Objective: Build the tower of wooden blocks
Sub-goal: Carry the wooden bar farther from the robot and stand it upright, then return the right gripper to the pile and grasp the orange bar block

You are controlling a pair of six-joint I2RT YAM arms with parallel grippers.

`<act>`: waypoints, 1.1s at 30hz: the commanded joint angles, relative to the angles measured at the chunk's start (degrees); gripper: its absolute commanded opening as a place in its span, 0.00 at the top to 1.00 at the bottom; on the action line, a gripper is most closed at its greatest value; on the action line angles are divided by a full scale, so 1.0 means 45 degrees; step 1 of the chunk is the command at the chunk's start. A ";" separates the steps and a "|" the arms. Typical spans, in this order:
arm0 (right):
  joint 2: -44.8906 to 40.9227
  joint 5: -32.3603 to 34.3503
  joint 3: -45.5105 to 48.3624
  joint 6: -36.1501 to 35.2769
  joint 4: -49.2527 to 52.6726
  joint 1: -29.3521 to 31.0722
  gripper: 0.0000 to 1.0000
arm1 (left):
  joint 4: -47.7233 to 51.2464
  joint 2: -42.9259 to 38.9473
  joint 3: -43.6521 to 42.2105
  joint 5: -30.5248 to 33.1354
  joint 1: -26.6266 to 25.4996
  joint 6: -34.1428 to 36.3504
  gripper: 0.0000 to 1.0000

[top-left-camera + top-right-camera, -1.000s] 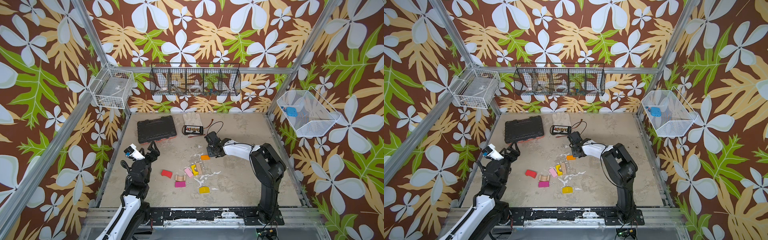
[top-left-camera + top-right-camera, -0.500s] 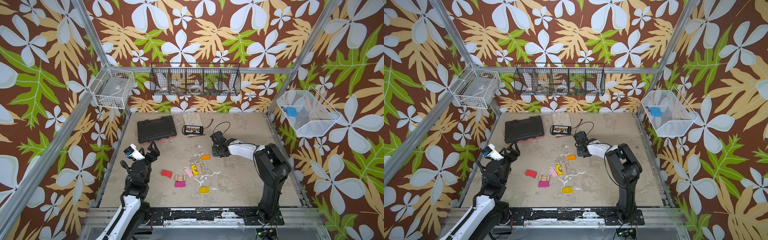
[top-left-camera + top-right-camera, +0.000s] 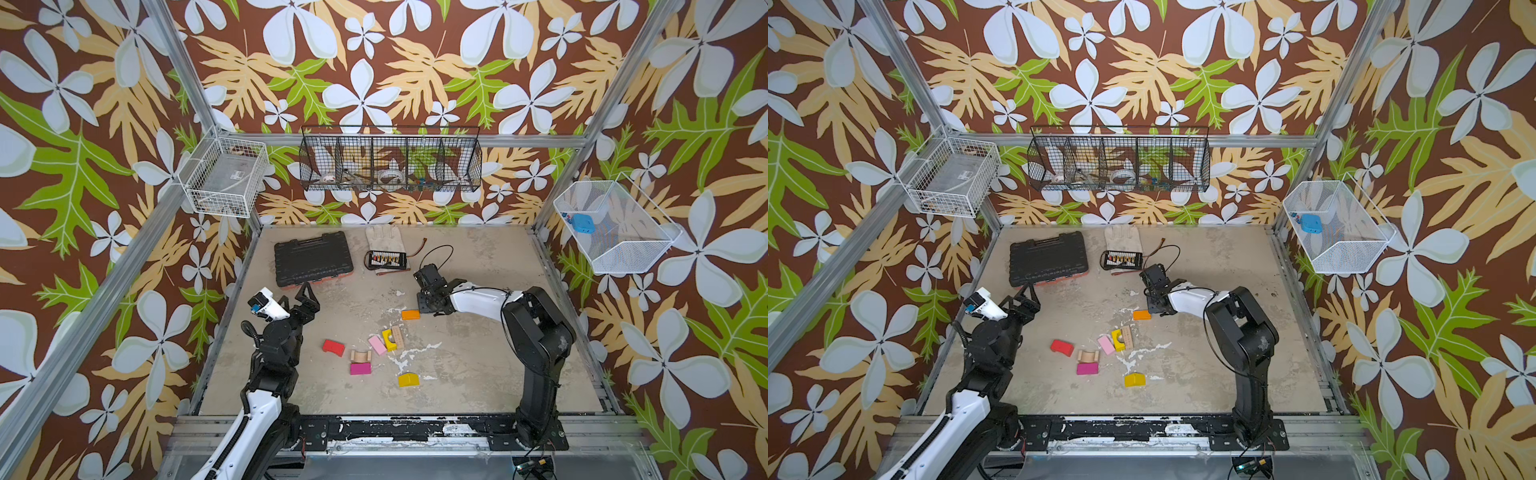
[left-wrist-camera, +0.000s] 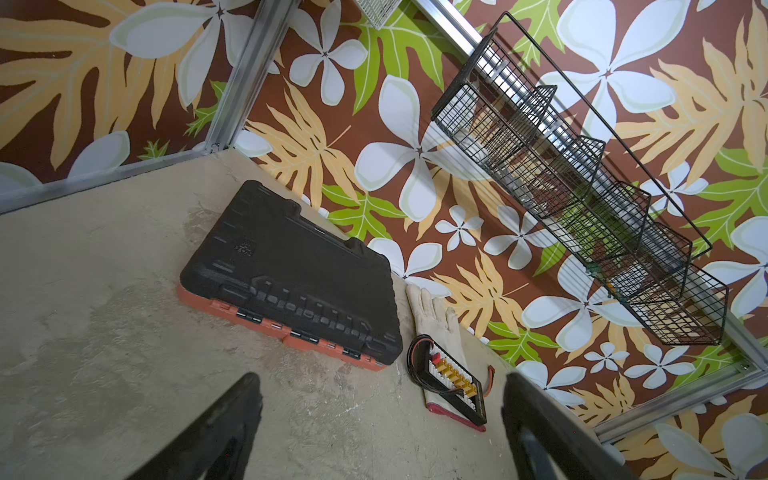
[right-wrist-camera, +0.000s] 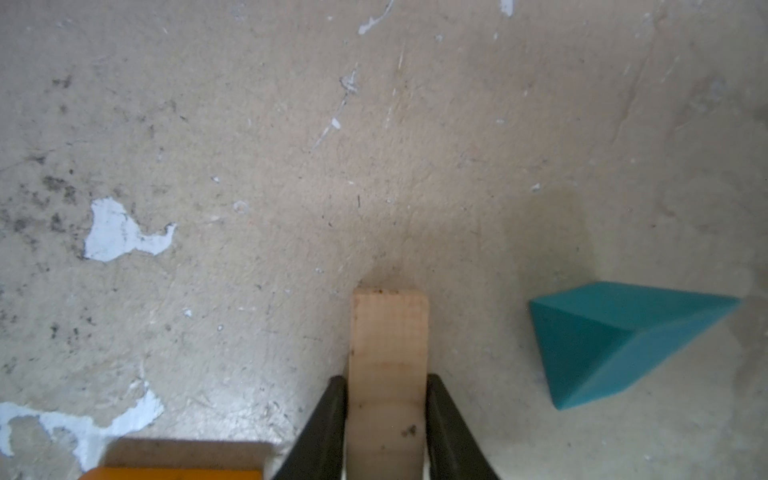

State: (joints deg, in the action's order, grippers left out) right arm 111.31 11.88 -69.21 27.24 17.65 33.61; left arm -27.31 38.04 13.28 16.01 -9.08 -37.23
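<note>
Plain wood block (image 5: 388, 340) sits btwn the two fingers (image 5: 328, 419) of the right gripper (image 5: 386, 380). The black pads lie flush on both long sides w/ no gap seen, so it's gripped. The block sticks out past the tips toward the table (image 5: 291, 145); can't tell if its end touches. In the wrist view the orange block (image 5: 178, 471) is just beside one finger and clear of the plain one. The teal wedge (image 5: 615, 345) lies near on the opp. side, apart, flat on the table.

In both top views the right gripper (image 3: 430, 307) (image 3: 1154, 309) points down just behind and right of the orange block (image 3: 410, 314) (image 3: 1141, 315). The gripped block and the wedge are hidden under the arm there.

Other blocks lie nearer the front, well apart from that gripper:
- pink block (image 3: 377, 345), yellow arch (image 3: 389, 338) and plain slab (image 3: 398, 336), bunched side by side
- plain arch (image 3: 360, 356) w/ magenta block (image 3: 360, 368) just in front of it
- red block (image 3: 333, 347), to their left
- yellow block (image 3: 408, 379), alone at the front

Left gripper (image 3: 305, 301) (image 4: 382, 380) is up off the table at left, jaws spread wide w/ nothing btwn them, well apart from every block. Behind it is the black tool case (image 3: 313, 258), then a glove (image 3: 384, 239) w/ a connector board (image 3: 385, 259) on it.
</note>
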 commanded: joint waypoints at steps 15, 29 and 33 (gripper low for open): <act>-0.3029 0.2317 0.0687 -0.1307 0.0200 0.0545 0.38 | -0.0429 -0.0089 0.0057 -0.0093 0.0020 -0.0046 0.08; -0.4208 -0.2029 0.2178 -0.2005 -0.2174 0.0078 0.33 | -0.0437 -0.0112 0.0040 -0.0101 0.0022 -0.0065 0.08; -0.3161 -0.3486 0.1820 -0.2300 -0.2438 0.0500 0.33 | -0.0435 -0.0093 0.0049 -0.0101 0.0007 -0.0066 0.08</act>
State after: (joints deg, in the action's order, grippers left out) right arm 95.02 3.97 -60.07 18.94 9.37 34.83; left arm -27.33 37.60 13.28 15.75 -9.08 -37.43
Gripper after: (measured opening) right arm 0.668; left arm 0.920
